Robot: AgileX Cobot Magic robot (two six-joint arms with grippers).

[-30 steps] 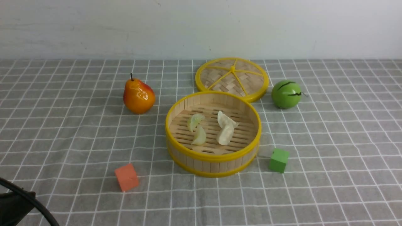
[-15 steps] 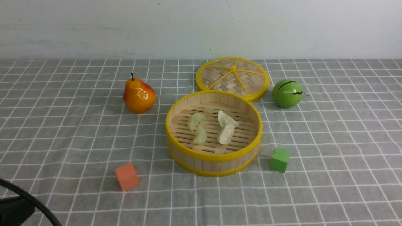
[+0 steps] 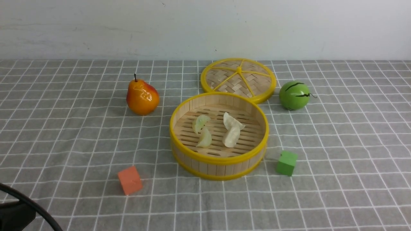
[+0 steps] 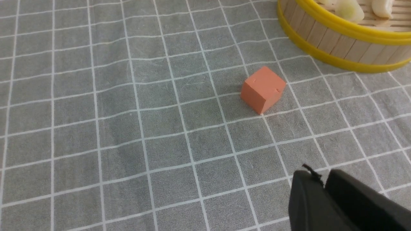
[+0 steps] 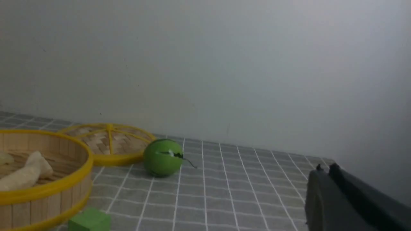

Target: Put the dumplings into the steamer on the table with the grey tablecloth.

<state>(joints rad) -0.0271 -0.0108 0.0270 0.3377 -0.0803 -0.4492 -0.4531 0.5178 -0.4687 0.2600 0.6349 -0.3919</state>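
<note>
The steamer [image 3: 218, 160] stands mid-table on the grey tablecloth [image 3: 64, 134]. Inside it lie the dumplings: two pale greenish ones [image 3: 200, 123] [image 3: 204, 138] on the left and two creamy white ones [image 3: 231, 120] [image 3: 231, 137] on the right, touching each other. In the left wrist view my left gripper [image 4: 324, 175] hovers over bare cloth, its fingers together and empty, a little short of the orange cube [image 4: 263, 89] and the steamer [image 4: 340, 38]. My right gripper [image 5: 326, 168] is shut and empty, well to the right of the steamer [image 5: 48, 189].
A woven lid [image 3: 238, 78] lies behind the steamer. A green ball [image 3: 293, 95] sits to the lid's right and a pear [image 3: 142, 98] at the steamer's left. A green cube [image 3: 286, 163] lies at the front right. A dark part of my left arm [image 3: 16, 215] fills the near left corner.
The dark part of my left arm in the near left corner has sunk slightly lower. Nothing on the cloth has moved.
</note>
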